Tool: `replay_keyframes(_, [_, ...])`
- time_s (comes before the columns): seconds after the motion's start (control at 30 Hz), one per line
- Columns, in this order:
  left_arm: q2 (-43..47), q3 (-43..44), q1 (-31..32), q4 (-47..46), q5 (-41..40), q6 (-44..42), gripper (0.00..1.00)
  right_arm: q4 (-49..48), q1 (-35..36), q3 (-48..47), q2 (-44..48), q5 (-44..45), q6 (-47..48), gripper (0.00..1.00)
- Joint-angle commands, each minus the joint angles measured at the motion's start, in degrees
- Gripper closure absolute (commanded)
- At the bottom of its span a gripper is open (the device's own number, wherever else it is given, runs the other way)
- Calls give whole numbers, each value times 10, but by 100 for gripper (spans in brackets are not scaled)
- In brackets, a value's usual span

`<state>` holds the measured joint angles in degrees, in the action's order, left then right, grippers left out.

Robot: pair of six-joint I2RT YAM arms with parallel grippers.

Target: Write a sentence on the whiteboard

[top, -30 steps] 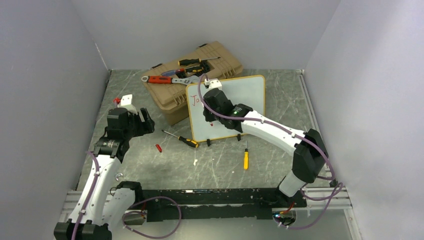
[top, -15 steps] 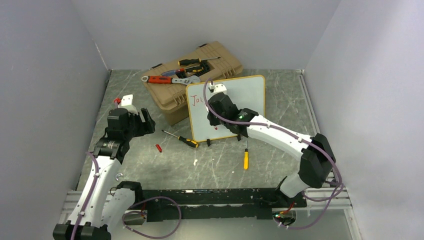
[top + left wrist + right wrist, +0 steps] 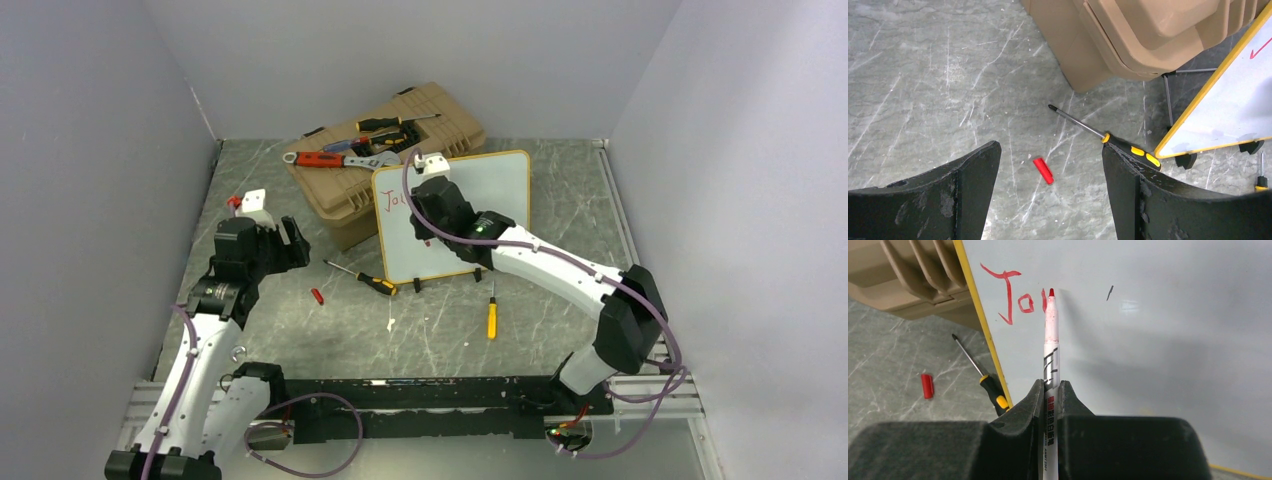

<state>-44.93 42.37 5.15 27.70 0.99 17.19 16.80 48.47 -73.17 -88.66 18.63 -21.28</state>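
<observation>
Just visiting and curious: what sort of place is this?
Probably a robot test booth: grey walls enclose a grey stone-look tabletop, two white-and-black robot arms are bolted at its edge, and a tan plastic toolbox stands beside a yellow-framed whiteboard.

I operate in a robotics lab test cell. Plain pale panels enclose the left, rear and right of the frame. The work surface is a grey marbled tabletop. A black mounting rail at the lower edge carries my bases and purple cabling. A tan toolbox sits upper centre.
</observation>
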Motion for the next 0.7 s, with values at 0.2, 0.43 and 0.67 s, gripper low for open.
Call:
replay_keyframes(0.2, [8,-1,6,-6,-9,-9,20,2,-8,-33,-20,31,2,100])
replay_keyframes(0.43, [4,-1,7,-6,-9,-9,20,17,-8,-24,-25,27,-14,100])
replay_keyframes(0.67, [0,-1,10,-7,-9,-9,20,24,-8,4,-20,14,-31,100])
